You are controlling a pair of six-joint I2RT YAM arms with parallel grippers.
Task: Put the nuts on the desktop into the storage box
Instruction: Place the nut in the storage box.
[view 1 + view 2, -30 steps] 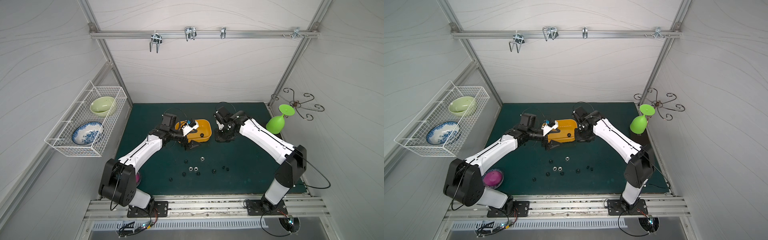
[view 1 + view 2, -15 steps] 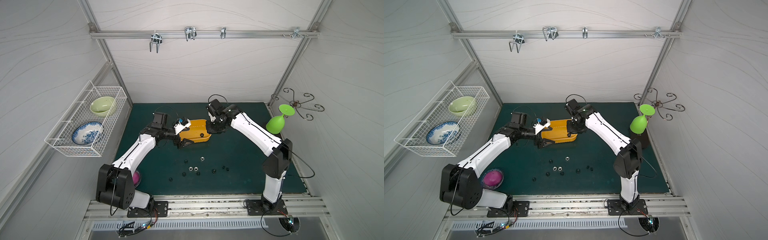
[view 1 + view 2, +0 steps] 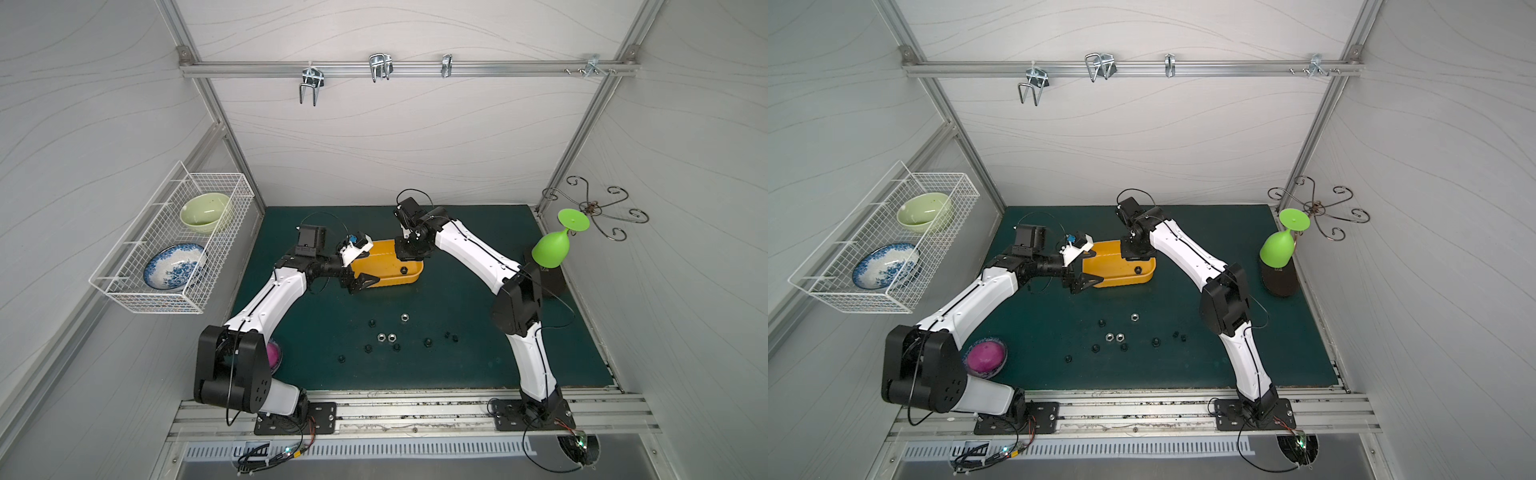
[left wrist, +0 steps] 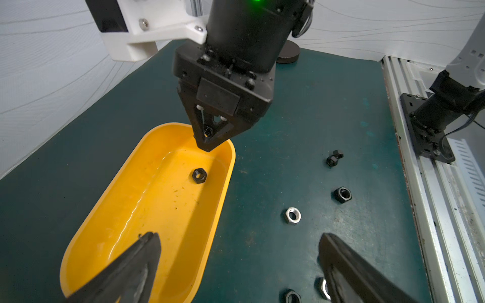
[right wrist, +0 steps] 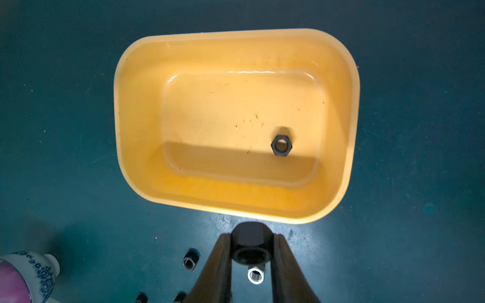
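Right pincer [image 4: 207, 141] pinches small black hexagonal metal nut [image 5: 250, 244] at rim of yellow-orange plastic storage box [image 3: 395, 281], mid-frame. Left pincer [image 4: 237, 236] wide, empty. Risk: nut clips rim, bounces onto teal tabletop [image 3: 465, 365].

White shells and black motor housings are seen on the left arm [image 3: 266, 303] and right arm [image 3: 469, 253], with thin black cables [image 3: 409, 191] looped along both. Black wedge-shaped fingers [image 4: 141, 262] are fitted to the left claw [image 4: 237, 251] and right claw [image 5: 252, 244]; white brackets [image 4: 147, 34] are screwed on above.
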